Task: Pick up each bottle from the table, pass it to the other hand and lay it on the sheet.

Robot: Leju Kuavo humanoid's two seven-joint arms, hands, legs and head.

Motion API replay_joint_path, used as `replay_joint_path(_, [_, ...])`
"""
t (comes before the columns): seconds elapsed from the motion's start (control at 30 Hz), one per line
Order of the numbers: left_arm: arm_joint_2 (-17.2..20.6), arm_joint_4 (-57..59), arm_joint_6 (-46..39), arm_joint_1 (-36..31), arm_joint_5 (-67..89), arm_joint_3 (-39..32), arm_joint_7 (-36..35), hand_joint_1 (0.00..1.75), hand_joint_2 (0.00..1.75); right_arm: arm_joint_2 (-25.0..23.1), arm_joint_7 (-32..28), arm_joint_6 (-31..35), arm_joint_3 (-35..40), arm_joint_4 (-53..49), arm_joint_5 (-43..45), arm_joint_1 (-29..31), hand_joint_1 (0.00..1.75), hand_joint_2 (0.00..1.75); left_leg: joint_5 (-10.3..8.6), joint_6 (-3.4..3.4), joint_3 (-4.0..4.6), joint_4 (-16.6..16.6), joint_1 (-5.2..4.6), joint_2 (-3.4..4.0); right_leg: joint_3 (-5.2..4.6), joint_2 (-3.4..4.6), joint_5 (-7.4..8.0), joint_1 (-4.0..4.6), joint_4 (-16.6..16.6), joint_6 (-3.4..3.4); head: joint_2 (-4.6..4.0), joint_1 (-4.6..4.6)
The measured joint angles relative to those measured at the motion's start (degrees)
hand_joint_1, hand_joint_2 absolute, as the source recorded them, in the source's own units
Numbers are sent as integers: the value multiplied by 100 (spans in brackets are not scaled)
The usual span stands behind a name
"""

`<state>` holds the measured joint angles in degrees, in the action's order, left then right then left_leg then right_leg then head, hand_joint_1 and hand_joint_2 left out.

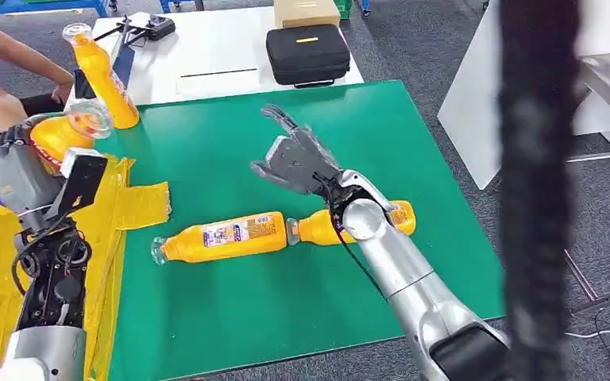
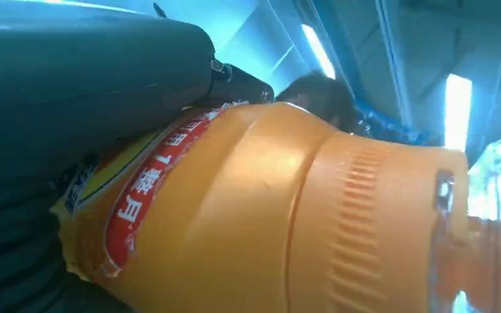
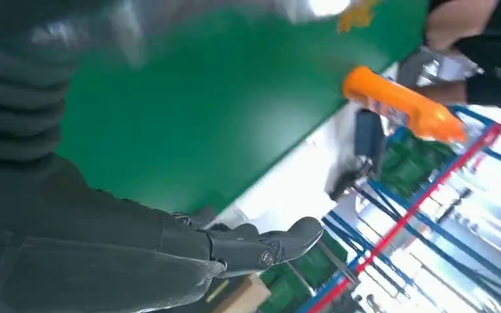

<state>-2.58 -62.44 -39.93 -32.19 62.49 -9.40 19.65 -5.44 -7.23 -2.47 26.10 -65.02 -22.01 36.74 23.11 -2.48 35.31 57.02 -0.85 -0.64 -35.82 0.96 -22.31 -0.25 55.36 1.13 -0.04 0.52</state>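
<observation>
Green table (image 1: 286, 317), left hand (image 1: 16, 171) gripping bottle (image 1: 59, 135) above sheet (image 1: 139, 202) (left edge), right hand (image 1: 298, 159) fingers spread.

four orange bottles: one gripped above the yellow sheet (image 1: 127, 208), one upright (image 1: 105, 75) at the green surface's (image 1: 230, 317) far corner, two lying end to end (image 1: 222, 236) (image 1: 322, 227).

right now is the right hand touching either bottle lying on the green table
Apart. In the head view the right hand hangs open above bare green table, beyond both lying bottles.
</observation>
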Motion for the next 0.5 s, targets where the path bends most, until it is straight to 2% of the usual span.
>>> replay_joint_path(0.2, [-39,677,-9,-257,113,-151,-98,175,175,2,39,-44,87,109,-9,59,0,175,0,0,1,0,-1,0,0,0,0,-1,1,0,0,0])
replay_joint_path(0.37, [-9,1736,-4,-664,1041,-13,-1059,175,175,11,258,-481,326,295,-236,168,0,175,0,0,2,0,-2,-5,1,0,0,-2,0,0,0,0])
replay_joint_path(0.5, [72,2791,381,-940,1538,325,-1876,175,175,13,338,-882,754,584,-481,240,0,175,-2,-1,2,0,-1,-2,3,0,1,-2,2,1,0,0])
